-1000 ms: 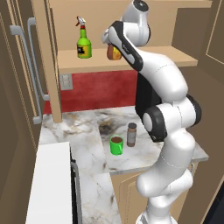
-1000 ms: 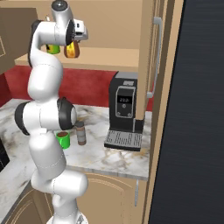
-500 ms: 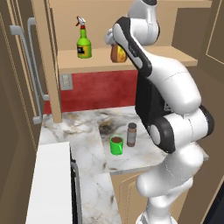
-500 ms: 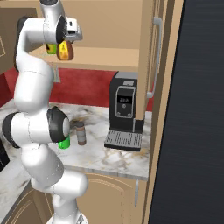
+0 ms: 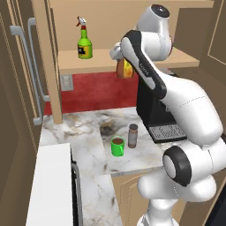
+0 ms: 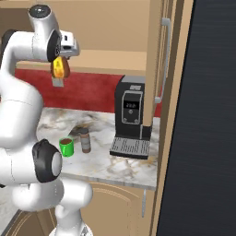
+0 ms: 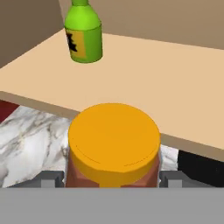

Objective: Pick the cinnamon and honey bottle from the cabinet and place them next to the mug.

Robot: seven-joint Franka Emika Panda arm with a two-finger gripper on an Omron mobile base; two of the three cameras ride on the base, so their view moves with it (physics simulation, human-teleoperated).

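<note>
Cabinet (image 5: 132,62) shelf carries our green spray bottle (image 5: 84,42); our end effector (image 6: 59,69) is clamped on the honey bottle (image 6: 60,68), in the air before the shelf's edge. On the worktop (image 5: 88,132), cinnamon (image 5: 132,135) stands just beside the mug (image 5: 117,146).

One honey bottle (image 7: 113,144). One green spray bottle (image 5: 84,42). One mug (image 5: 117,146). One cinnamon (image 5: 132,135) shaker. One coffee machine (image 6: 131,117). One cabinet (image 5: 79,61) shelf. Possibly one wall outlet (image 5: 66,82) under the shelf, too small to confirm.
</note>
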